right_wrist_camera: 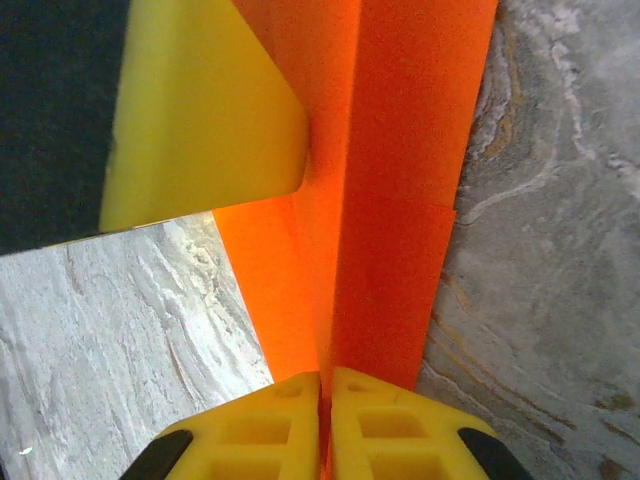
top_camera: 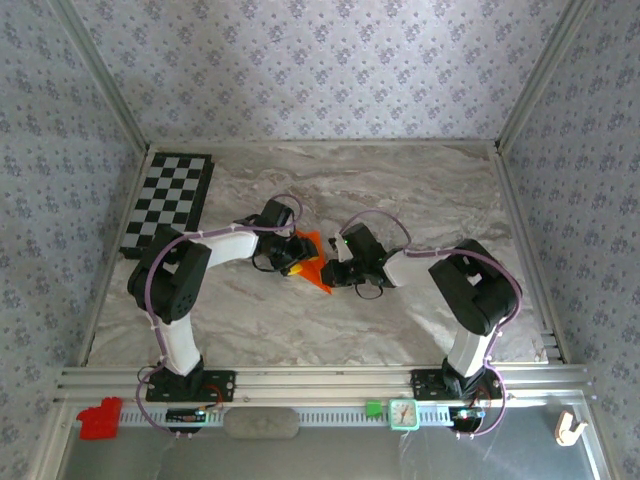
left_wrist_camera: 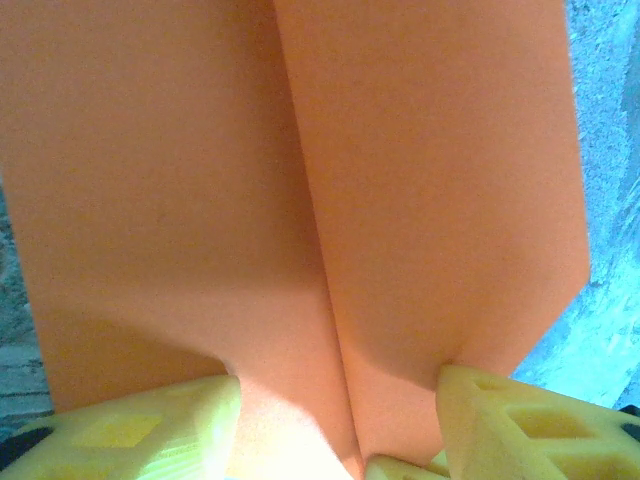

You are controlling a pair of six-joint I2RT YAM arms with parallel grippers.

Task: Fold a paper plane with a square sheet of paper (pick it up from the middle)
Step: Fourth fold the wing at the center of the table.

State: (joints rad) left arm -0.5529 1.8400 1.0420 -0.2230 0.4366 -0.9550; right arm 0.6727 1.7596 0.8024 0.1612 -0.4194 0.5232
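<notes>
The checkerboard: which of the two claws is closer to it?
Left. The left gripper sits right of the checkerboard; the right gripper is farther right, beyond the orange paper.

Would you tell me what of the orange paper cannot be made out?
- Top external: orange paper too small, folds partly under left gripper and right gripper.
- Left wrist: far edges run off the frame.
- Right wrist: far end cut off at top; a yellow finger covers part.

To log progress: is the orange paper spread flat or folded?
Folded. The orange paper shows a straight crease with overlapping layers, and the right tool pinches its folded edge. How many folds, cannot tell.
</notes>
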